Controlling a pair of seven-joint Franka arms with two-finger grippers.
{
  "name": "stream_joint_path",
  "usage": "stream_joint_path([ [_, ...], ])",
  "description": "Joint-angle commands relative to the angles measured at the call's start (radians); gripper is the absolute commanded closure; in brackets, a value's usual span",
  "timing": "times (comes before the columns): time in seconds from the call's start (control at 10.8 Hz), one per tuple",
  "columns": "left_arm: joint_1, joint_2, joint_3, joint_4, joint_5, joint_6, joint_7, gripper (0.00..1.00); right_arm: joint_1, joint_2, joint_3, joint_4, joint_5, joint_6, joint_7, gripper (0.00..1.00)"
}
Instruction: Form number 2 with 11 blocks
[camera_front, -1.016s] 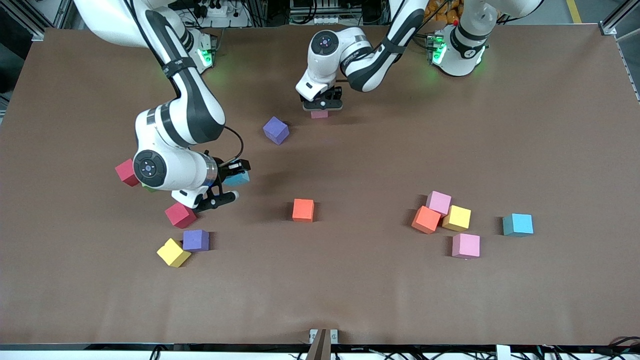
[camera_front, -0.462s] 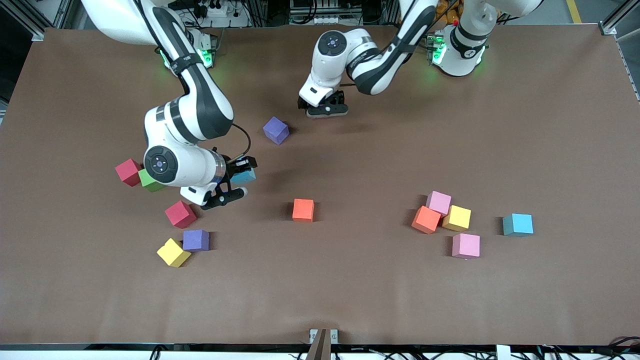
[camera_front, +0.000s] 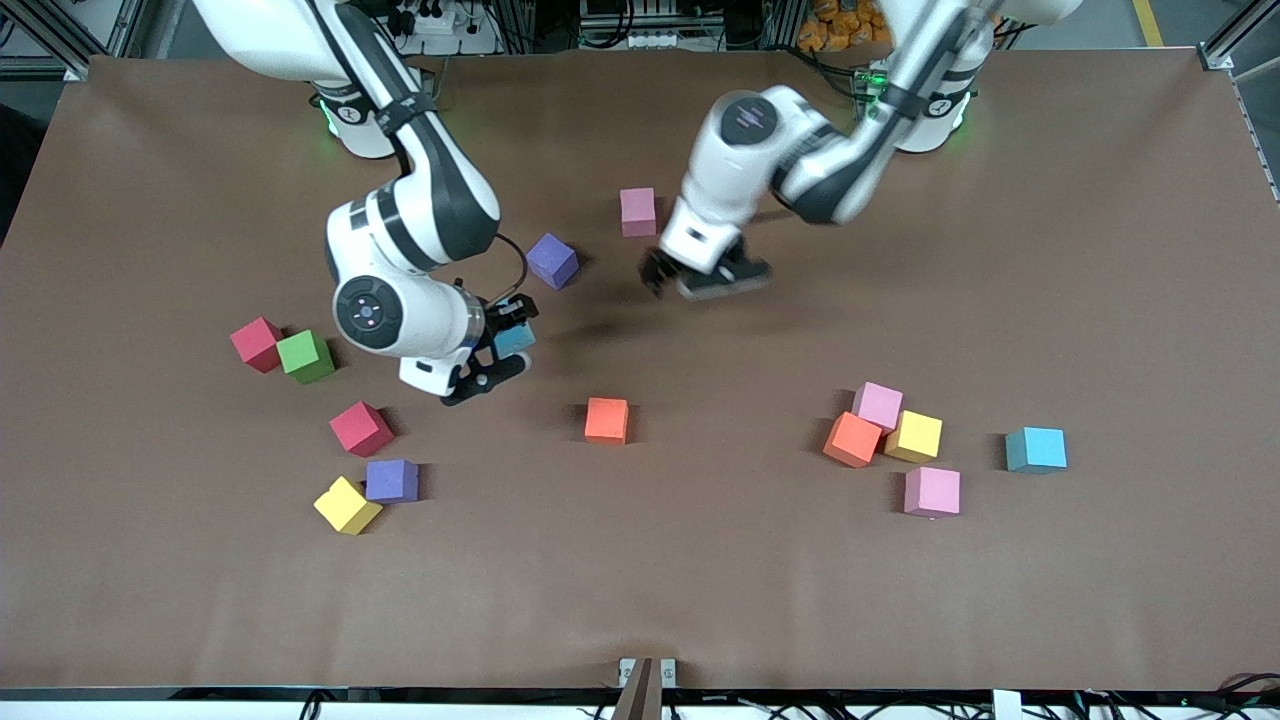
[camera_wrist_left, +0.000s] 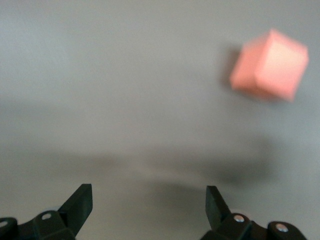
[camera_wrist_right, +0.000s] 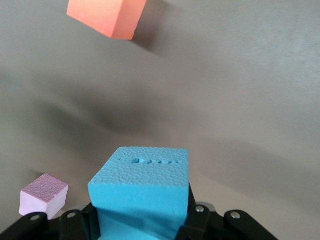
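Because the blocks look like light, matte foam, a squeeze across two flat sides should hold: the right hand (camera_front: 497, 352) is clamped on a blue block (camera_wrist_right: 142, 192) above the counter (camera_front: 700, 580), while the left hand (camera_front: 705, 277), fingers apart, hangs empty near the pink block (camera_front: 637, 211).

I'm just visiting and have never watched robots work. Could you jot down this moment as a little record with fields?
Left gripper: open and empty, above bare table beside the lone pink block
Right gripper: shut on a blue block, carried above the table
Placed so far: the lone pink block, toward the robots' bases
Loose near right arm's end: two red, one green, two purple, one yellow
Middle: an orange block
Loose near left arm's end: two pink, one orange, one yellow, one blue
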Motion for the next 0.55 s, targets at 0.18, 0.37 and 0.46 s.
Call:
stream_joint_path([
  [0.18,0.179,0.031,0.022,0.172,0.026,-0.164,0.320,0.00,0.133,-0.078,-0.007,-0.130,0.015,0.123,0.071,0.70],
  [0.37,0.261,0.082,0.024,0.239,0.027,-0.208,0.488,0.00,0.202,-0.086,-0.008,-0.132,0.002,0.129,0.065,0.70],
  [0.46,0.307,0.104,0.024,0.243,0.038,-0.208,0.608,0.00,0.248,-0.099,-0.010,-0.141,-0.017,0.130,0.058,0.70],
])
